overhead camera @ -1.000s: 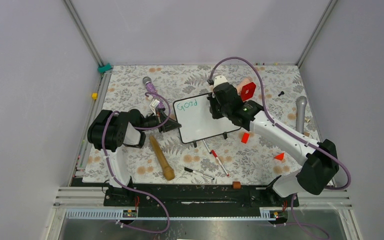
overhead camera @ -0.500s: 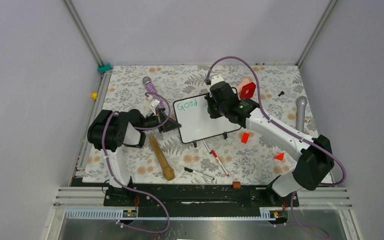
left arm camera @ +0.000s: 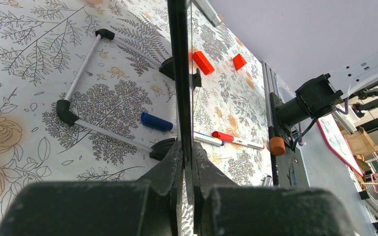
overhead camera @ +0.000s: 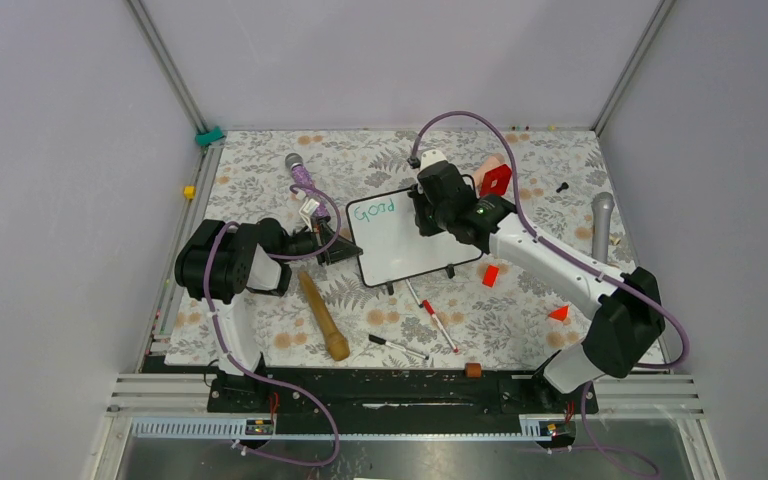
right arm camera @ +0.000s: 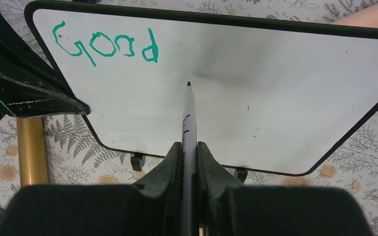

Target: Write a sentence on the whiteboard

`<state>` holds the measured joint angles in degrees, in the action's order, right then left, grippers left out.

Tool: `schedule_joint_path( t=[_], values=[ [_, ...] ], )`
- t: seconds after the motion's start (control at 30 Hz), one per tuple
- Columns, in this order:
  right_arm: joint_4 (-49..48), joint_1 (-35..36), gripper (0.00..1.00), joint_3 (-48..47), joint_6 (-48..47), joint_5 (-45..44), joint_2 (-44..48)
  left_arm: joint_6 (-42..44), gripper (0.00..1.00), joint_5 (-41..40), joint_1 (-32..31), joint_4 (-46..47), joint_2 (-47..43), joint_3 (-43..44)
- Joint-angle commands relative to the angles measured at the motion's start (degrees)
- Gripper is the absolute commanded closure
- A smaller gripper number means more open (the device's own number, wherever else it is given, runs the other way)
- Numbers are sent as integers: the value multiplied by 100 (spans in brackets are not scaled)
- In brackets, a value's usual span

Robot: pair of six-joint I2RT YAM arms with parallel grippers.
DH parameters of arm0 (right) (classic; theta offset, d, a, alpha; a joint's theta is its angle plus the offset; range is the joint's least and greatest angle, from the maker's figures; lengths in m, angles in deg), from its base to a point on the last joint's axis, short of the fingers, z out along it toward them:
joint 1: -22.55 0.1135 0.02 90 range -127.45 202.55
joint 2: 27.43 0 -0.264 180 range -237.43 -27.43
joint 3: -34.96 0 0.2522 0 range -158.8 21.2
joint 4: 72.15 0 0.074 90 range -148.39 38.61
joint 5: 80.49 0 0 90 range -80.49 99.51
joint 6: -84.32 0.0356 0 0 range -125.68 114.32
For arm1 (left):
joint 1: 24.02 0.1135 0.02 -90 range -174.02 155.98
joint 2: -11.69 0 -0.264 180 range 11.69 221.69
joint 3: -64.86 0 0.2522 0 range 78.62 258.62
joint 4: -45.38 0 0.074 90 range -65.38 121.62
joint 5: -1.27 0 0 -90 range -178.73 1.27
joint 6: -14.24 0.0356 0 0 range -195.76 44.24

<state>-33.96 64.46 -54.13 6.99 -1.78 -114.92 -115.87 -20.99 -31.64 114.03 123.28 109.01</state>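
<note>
The whiteboard [overhead camera: 410, 240] lies mid-table, black-framed, with two small feet at its near edge. Only the green word "Good" [overhead camera: 372, 209] is written, at its upper left; it also shows in the right wrist view [right arm camera: 106, 45]. My left gripper [overhead camera: 338, 246] is shut on the board's left edge; the left wrist view shows the frame [left arm camera: 178, 73] edge-on between the jaws. My right gripper [overhead camera: 428, 210] is shut on a grey marker [right arm camera: 187, 128] over the board [right arm camera: 275, 98]. The marker's tip [right arm camera: 188, 84] is just right of and below "Good"; I cannot tell if it touches.
A wooden rolling pin [overhead camera: 322, 316] lies near the left arm. Loose markers [overhead camera: 438, 318] [overhead camera: 397, 346] lie in front of the board. Red blocks [overhead camera: 490, 275] [overhead camera: 559, 313] and a red object [overhead camera: 495, 181] sit right of it. Two microphones [overhead camera: 601, 225] [overhead camera: 298, 170] lie at the table's sides.
My right gripper with the marker has shifted slightly left and toward the far side over the board. The left gripper and the board have not moved. The writing is unchanged.
</note>
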Motion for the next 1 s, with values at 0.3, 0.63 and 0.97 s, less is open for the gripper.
schedule_joint_path(
  t=[0.3, 0.63, 0.97],
  values=[
    [35, 72, 100, -418, -47, -104, -160, 368, 100, 147, -37, 214, 3, 11],
    [73, 88, 100, -491, -97, -86, -276, 373, 100, 141, -37, 214, 10, 11],
    [144, 83, 100, -570, -104, -339, -494, 373, 100, 141, -37, 212, 6, 11]
  ],
)
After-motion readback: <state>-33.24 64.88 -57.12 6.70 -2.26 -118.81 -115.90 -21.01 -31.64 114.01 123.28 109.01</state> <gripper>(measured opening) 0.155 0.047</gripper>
